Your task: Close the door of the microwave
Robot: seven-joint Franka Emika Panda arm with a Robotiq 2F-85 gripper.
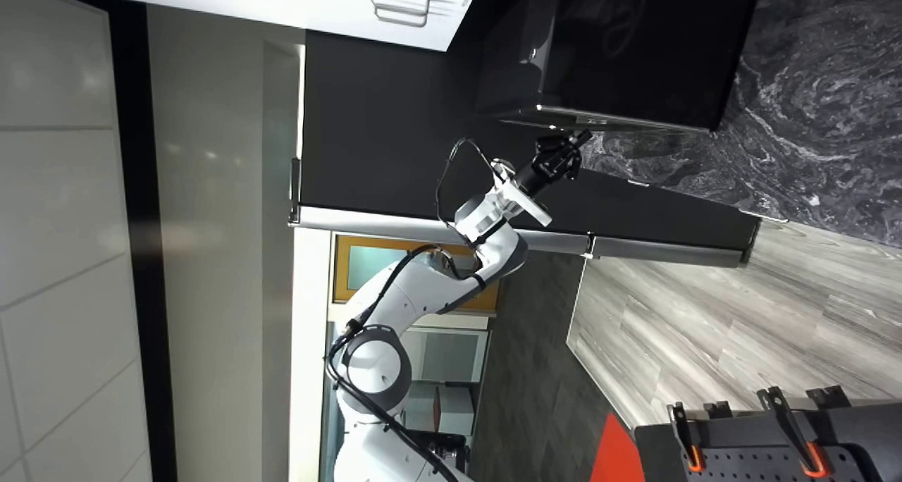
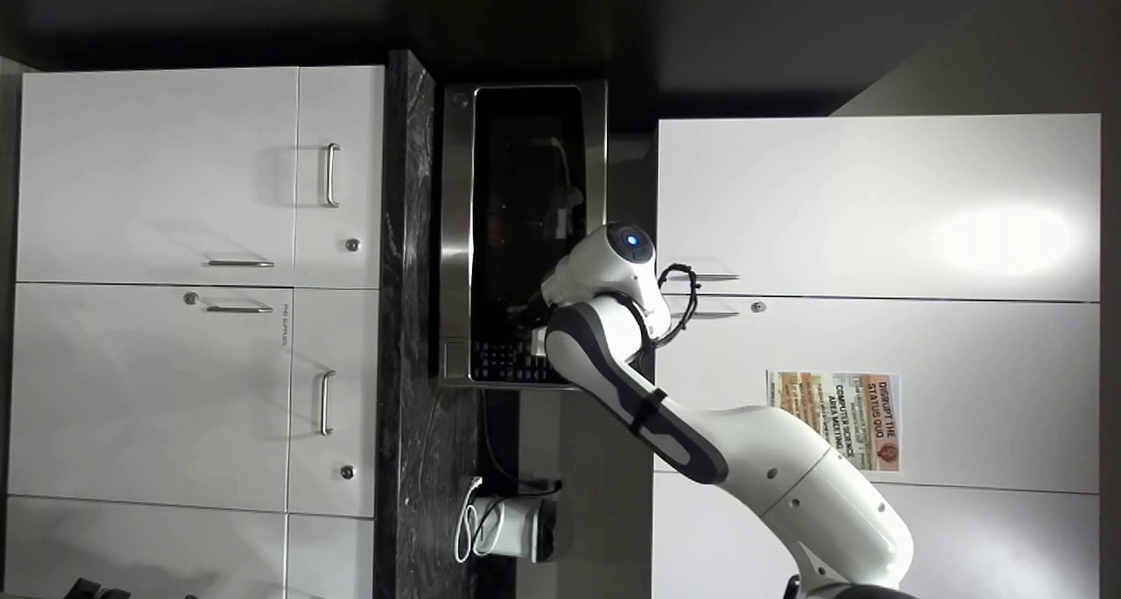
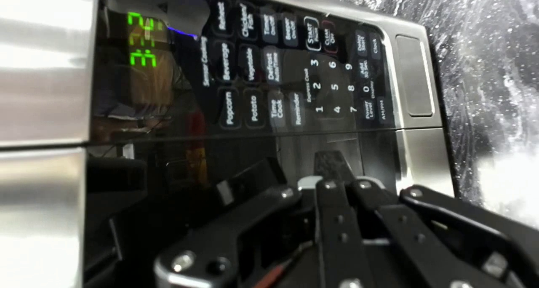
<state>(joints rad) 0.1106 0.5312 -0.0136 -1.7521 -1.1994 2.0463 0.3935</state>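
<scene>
Steel-framed door (image 2: 523,205) looks shut

It lies level with the control panel (image 3: 290,69) on the front of the microwave (image 1: 634,52), a thin seam between; I judge the closing done, only backing off remaining. My gripper (image 1: 583,139) is narrow, nothing in its grip, near the door; touching, I can't tell. Veined countertop (image 1: 810,130) runs close beneath, white wall cabinets (image 2: 876,214) hang above; my room, I judge, lies straight outward.

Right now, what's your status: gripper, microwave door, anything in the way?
Gripper looks shut, right in front of the door; contact unclear. Door looks closed, lined up with the control panel. Nothing visible caught between the two.
</scene>
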